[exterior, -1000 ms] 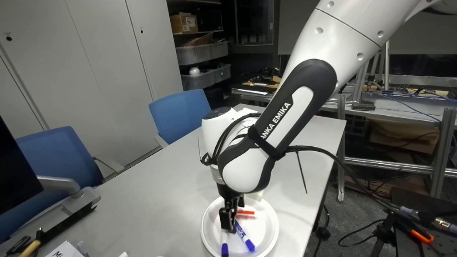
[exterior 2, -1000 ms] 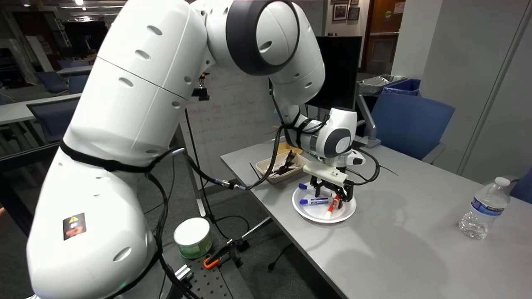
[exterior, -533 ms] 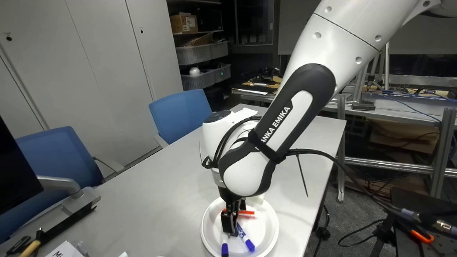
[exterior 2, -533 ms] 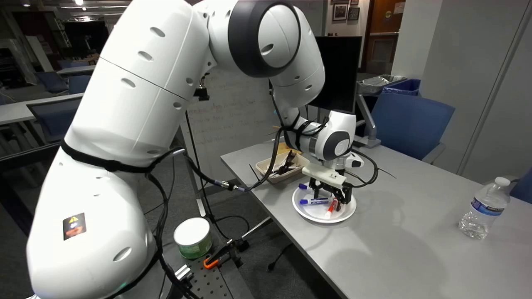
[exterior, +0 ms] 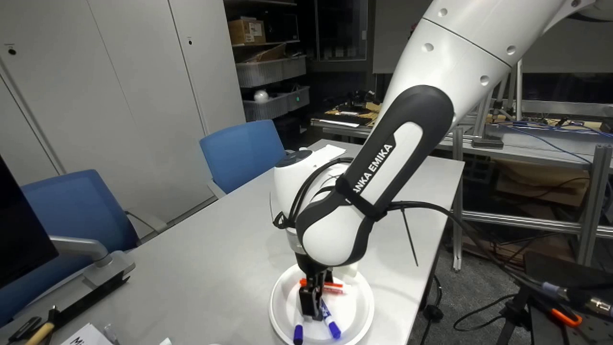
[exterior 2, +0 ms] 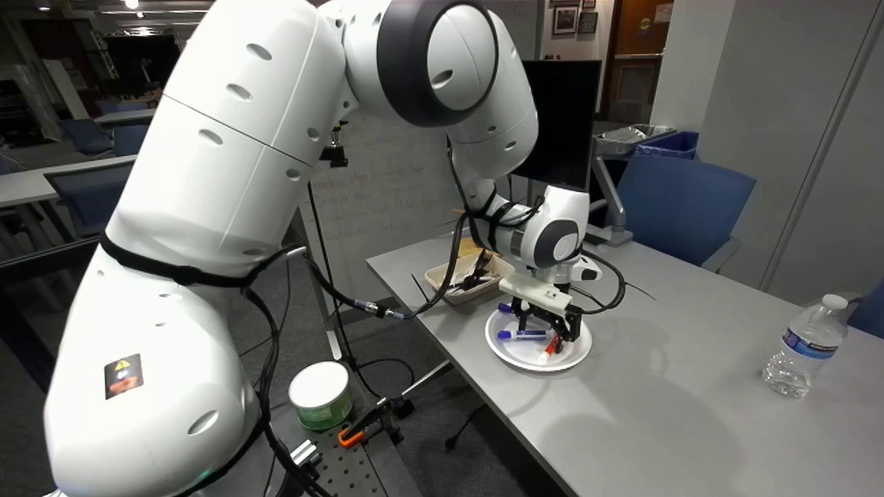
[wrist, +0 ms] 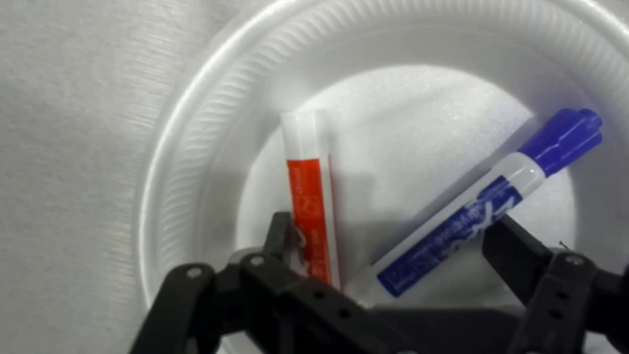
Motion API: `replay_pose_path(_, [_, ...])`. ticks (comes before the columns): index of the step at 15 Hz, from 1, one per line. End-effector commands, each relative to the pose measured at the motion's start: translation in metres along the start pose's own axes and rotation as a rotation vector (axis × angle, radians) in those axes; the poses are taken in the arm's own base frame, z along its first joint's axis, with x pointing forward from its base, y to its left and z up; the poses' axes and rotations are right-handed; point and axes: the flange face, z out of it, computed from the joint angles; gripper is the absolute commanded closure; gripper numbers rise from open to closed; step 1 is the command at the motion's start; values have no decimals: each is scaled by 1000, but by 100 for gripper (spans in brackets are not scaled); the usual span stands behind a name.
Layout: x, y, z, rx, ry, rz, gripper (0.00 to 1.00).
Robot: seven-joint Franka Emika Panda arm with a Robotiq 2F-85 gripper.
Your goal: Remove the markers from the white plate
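Markers (wrist: 449,236), slim and white with blue or red accents, pincer (wrist: 389,233) wide agape

Slanting down over the table (exterior: 215,268) we looked, in an exterior view, toward grey cabinets (exterior: 139,72) at upper left, the arm (exterior: 383,163) angled across from the upper right, the white plate (exterior: 352,309) low and just right of centre. Then right up close to the arm, in an exterior view: white links (exterior 2: 214,159) looming over the left half, the plate small beyond them, right of centre, the water bottle (exterior 2: 804,348) way out right! Plate, gripper (exterior 2: 547,334) and table showed in both exterior views, caught from different sides. Nearest of all, the wrist view stared steeply down, the plate spilling past the frame's edges.
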Motion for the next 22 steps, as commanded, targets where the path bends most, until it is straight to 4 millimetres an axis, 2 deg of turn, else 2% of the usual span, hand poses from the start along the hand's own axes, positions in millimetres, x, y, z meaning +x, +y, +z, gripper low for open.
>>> replay_pose_path(1, [-8, -2, -8, 18, -8, 7, 26])
replay_pose_path(7, [-7, -6, -15, 13, -3, 4, 73])
replay_pose_path(9, [-7, -5, -16, 13, -4, 9, 86])
replay_pose_path(14, [-7, -5, -25, 21, 7, 21, 86])
replay_pose_path(18, [-6, -12, -63, 1, 41, 20, 86])
replay_pose_path(22, [4, -20, -105, -18, 83, 3, 86])
